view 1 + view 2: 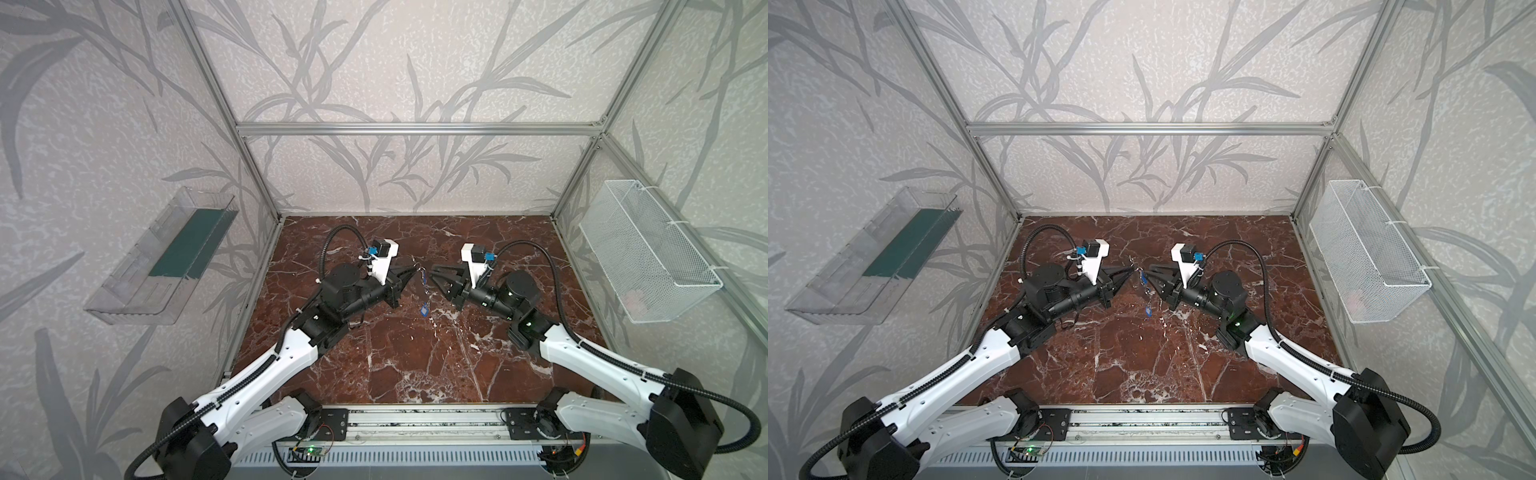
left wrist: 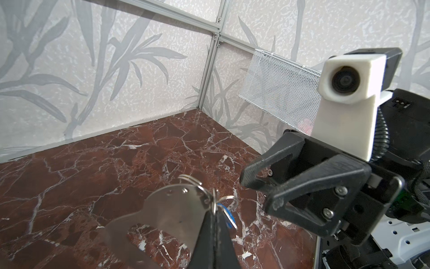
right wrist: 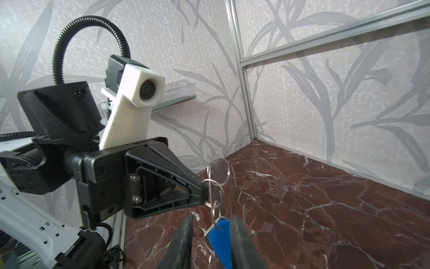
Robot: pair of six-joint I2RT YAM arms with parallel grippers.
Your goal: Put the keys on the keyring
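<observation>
Red-brown marble worktop (image 1: 395,353), enclosed by leaf-patterned walls. A white wire basket (image 1: 648,249) is mounted on the right wall and a clear plastic shelf (image 1: 158,257) on the left wall. Above the middle of the worktop my two tools face each other tip to tip, near but apart. My left tool (image 1: 411,272) is clenched, grasping the keyring (image 2: 172,209) by its rim beside the row of small holes and holding the grey plate off the worktop; small wire rings sit in those holes. My right tool (image 3: 211,219) has its jaws parted. The keys (image 3: 221,237) hang from the keyring on linked rings, and their blue tag shows between my right tool's fingers (image 3: 239,235); I cannot tell whether it touches them. A blue tag (image 1: 424,308) shows lower in both top views; I cannot tell whether it hangs or rests.
</observation>
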